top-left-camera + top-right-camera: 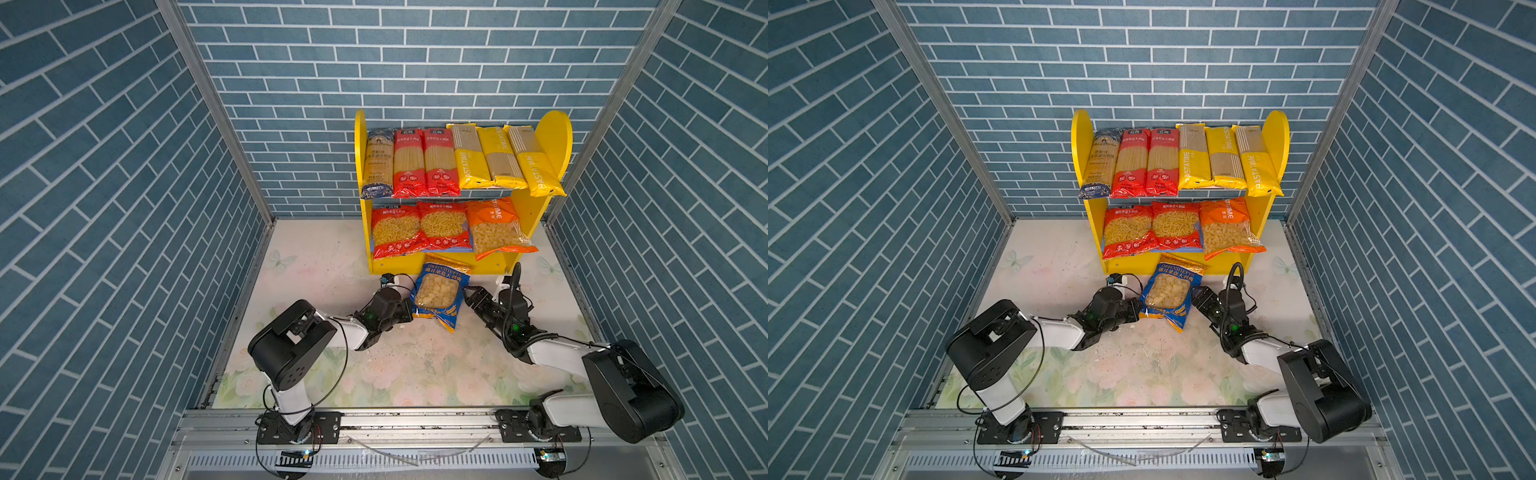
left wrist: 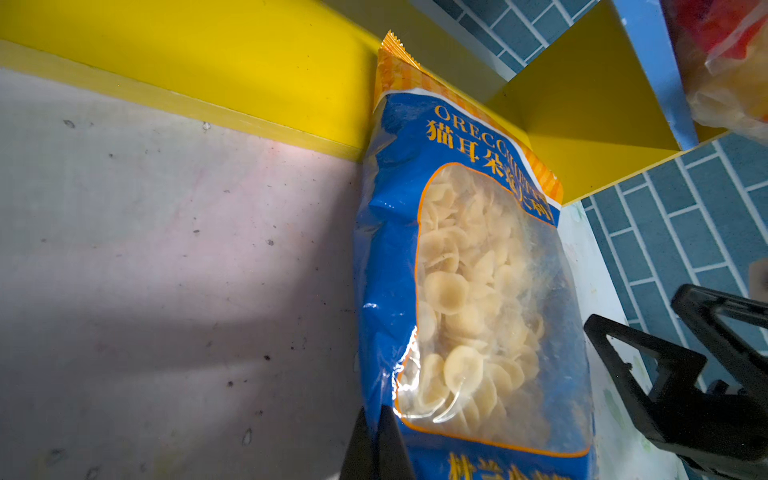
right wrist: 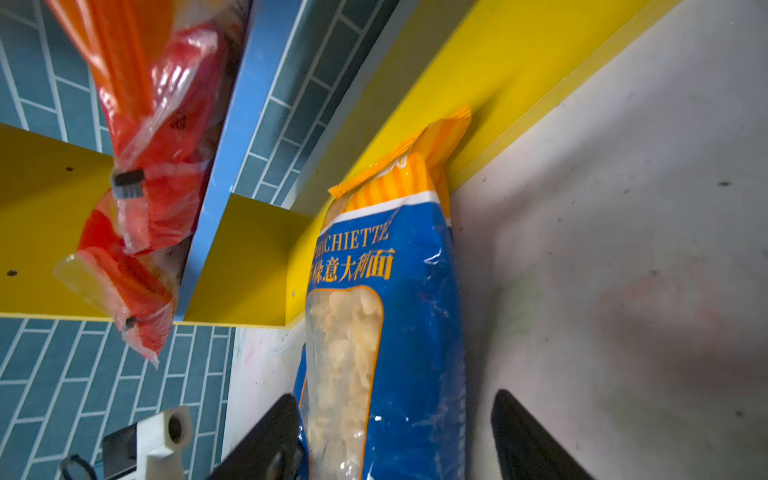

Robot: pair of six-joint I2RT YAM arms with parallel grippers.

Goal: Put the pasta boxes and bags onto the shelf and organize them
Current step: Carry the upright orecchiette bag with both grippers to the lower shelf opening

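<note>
The shelf (image 1: 552, 141) (image 1: 1277, 133) stands at the back. Its upper board carries one dark blue, two red and three yellow spaghetti packs (image 1: 440, 162), its lower board two red bags (image 1: 419, 228) and an orange bag (image 1: 496, 228). In front of it a blue-yellow bag (image 1: 438, 291) (image 1: 1169, 291) (image 2: 478, 291) (image 3: 395, 332) rests its top end against the shelf's yellow base board (image 2: 249, 62). My left gripper (image 1: 411, 309) (image 2: 376, 440) is shut on the bag's left edge. My right gripper (image 1: 467, 296) (image 3: 395, 397) is open, its jaws close to the bag's right edge.
The floral table mat (image 1: 374, 374) carries scattered crumbs (image 1: 419, 353) in front of the bag. Blue brick walls (image 1: 124, 208) close in left, right and back. A metal rail (image 1: 415, 419) with both arm bases runs along the front edge.
</note>
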